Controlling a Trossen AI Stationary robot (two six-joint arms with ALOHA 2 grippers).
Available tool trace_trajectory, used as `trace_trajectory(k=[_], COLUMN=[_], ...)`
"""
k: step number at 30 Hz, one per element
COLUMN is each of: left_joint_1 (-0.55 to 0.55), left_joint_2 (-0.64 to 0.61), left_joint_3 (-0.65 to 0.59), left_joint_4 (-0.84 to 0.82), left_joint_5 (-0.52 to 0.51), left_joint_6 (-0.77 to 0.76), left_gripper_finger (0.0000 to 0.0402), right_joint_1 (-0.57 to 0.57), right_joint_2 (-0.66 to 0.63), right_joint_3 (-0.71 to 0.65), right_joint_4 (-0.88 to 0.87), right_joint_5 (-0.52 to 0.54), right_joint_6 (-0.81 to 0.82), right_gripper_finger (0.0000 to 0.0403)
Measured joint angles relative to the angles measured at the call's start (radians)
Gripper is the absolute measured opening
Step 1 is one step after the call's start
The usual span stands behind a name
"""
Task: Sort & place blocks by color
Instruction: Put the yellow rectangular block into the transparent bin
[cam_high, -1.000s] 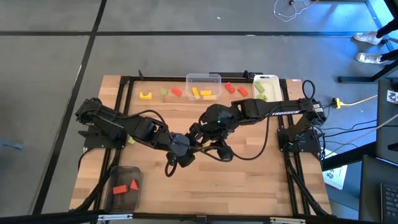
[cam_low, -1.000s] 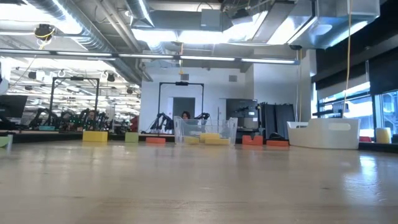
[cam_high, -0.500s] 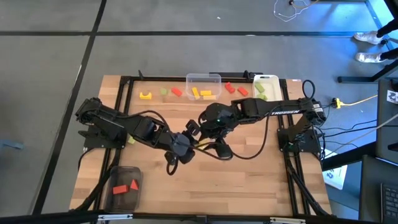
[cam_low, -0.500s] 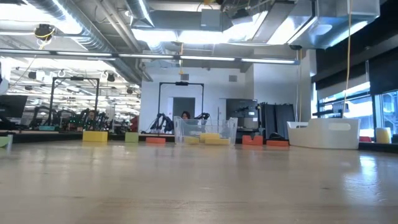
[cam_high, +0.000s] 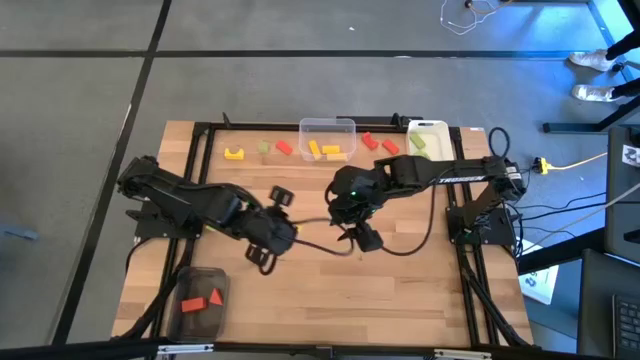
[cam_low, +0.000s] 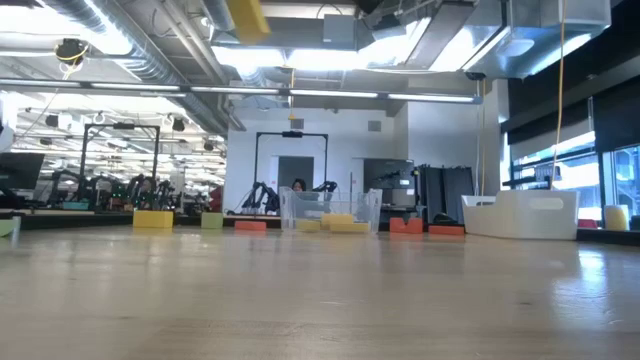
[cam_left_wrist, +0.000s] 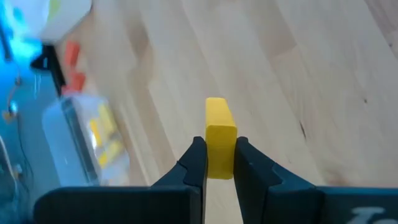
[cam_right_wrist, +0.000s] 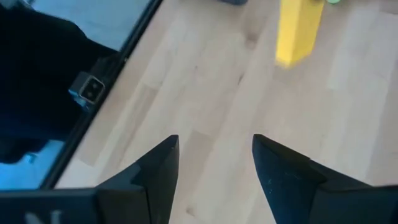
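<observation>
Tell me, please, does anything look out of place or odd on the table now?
Nothing stands out. The left claw holds a yellow block above the table; the right claw is open and empty.

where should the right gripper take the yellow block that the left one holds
By its free end, coming from opposite the left gripper. That gripper is shut on the lower part of the yellow block, so only the end past its fingers is bare. The open right gripper should probably close on the flat long faces.

Yellow bar block (cam_left_wrist: 219, 138) clamped upright in left gripper (cam_left_wrist: 219, 163).
</observation>
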Motion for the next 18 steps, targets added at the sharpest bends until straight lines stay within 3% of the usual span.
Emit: trace_trajectory(k=[5,10,12,18], left_joint_1=[-0.046,-0.095,-0.120,-0.231], left_joint_2=[-0.057,-0.102,-0.109,-0.128], left_joint_3=[0.000,0.001,-0.001,-0.067], left_joint_4=[-0.117,-0.295,-0.375,-0.360], left_joint_5=[-0.070,-0.061,-0.042,0.121], left_joint_6=[-0.227,-0.584,-0.747,-1.005], left_gripper_finger=[0.0042,0.0042,0.0042,0.0042], right_joint_1=[0.000,-0.001,-0.001,-0.001], right_joint_2=[-0.039,-0.070,-0.071,-0.074], right_joint_3=[0.001,0.001,0.001,0.001], right_joint_4=[-0.050,-0.062,-0.062,-0.057], right_joint_5=[0.109,0.197,0.217,0.242], right_joint_6=[-0.019,-0.021,-0.025,-0.077], right_gripper_finger=[0.0204,0.0204,0.0204,0.0204])
